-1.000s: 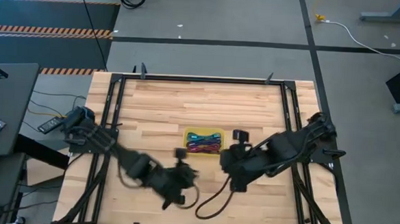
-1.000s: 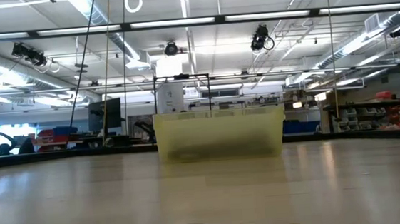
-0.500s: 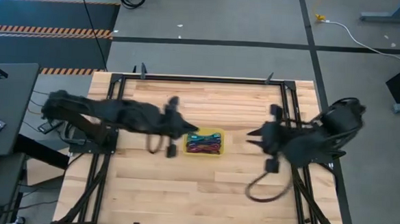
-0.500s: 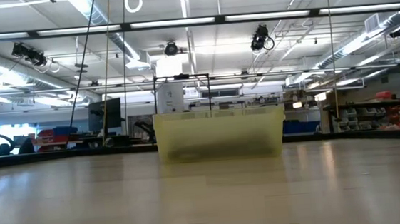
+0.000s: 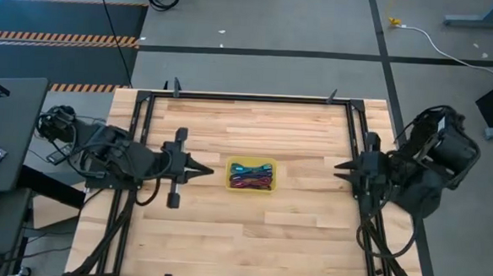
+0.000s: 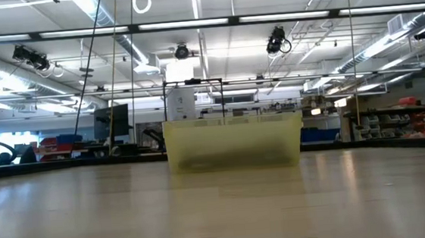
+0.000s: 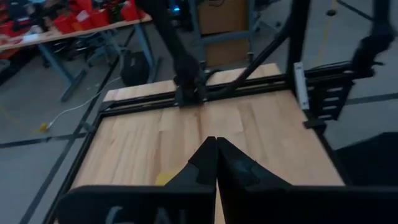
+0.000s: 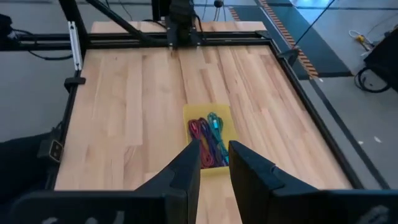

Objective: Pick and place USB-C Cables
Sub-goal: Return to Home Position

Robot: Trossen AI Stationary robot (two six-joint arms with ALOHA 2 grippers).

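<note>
The USB-C cables (image 5: 252, 175) lie bundled side by side in a small yellow tray (image 5: 230, 184) at the table's middle; teal, maroon, violet and dark blue show in the right wrist view (image 8: 209, 140). My left gripper (image 5: 207, 171) is shut and empty, level, left of the tray, pointing at it; its tips meet in the left wrist view (image 7: 216, 142). My right gripper (image 5: 339, 170) is open and empty near the table's right side, pointing at the tray (image 8: 214, 149). The low view shows only the tray's wall (image 6: 233, 142).
A black metal frame (image 5: 249, 97) runs round the wooden table top. Bare wood lies on all sides of the tray. A grey side table (image 5: 1, 134) with small items stands beyond the left edge.
Both arms have swung fast away from the table's near middle. My left gripper has gone toward the far and left side and now points level at the tray. My right gripper has drawn back toward the right edge. The tray and cables have stayed still.
</note>
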